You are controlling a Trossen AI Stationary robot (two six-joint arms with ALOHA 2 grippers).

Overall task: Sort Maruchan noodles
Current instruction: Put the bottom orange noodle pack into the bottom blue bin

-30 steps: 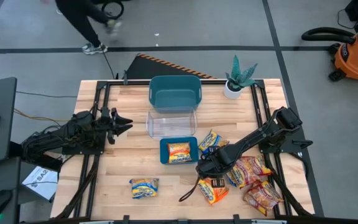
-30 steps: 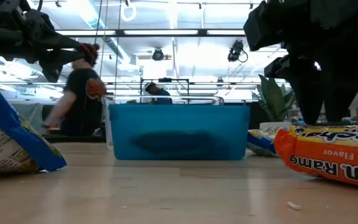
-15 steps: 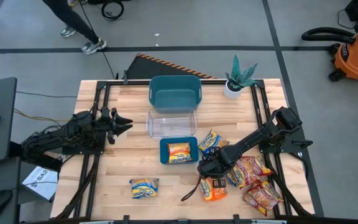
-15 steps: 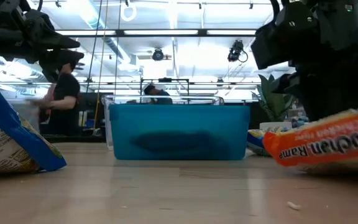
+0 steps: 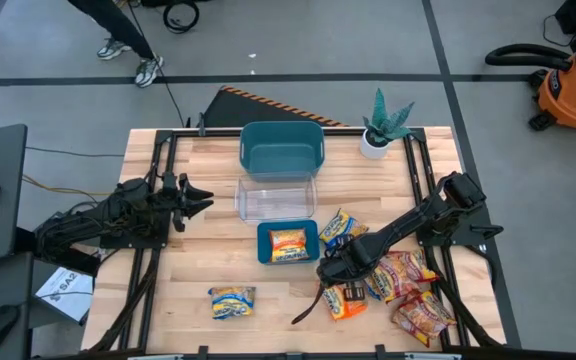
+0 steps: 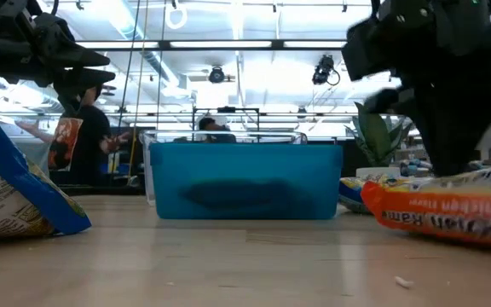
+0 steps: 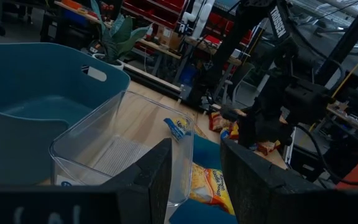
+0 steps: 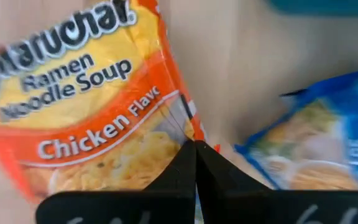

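- The orange chicken packet (image 5: 345,300) lies flat on the counter (image 5: 198,260), near edge, right of centre; its corner edge shows nipped in the right wrist view (image 8: 104,124); its long axis runs roughly near-to-far, tilted a little to the left
- My right gripper (image 5: 330,274) sits at the packet's far-right corner, fingers pinched together on that corner; so the packet hangs off toward the near side from the gripper
- A yellow-and-blue packet (image 8: 309,149) lies just beside the grasp point; I judge it apart from the pinch, though close
- The small teal bin (image 5: 287,243) with an orange packet already in it lies just left and far of the gripper; I judge that the move turns on this short up-and-left carry
- The other packets (image 5: 413,290) crowd to the right; one yellow-and-blue packet (image 5: 232,301) lies alone, near-left
- My left gripper (image 5: 196,198) waits part open at the left, well apart from the packet; the right arm is plainly nearer
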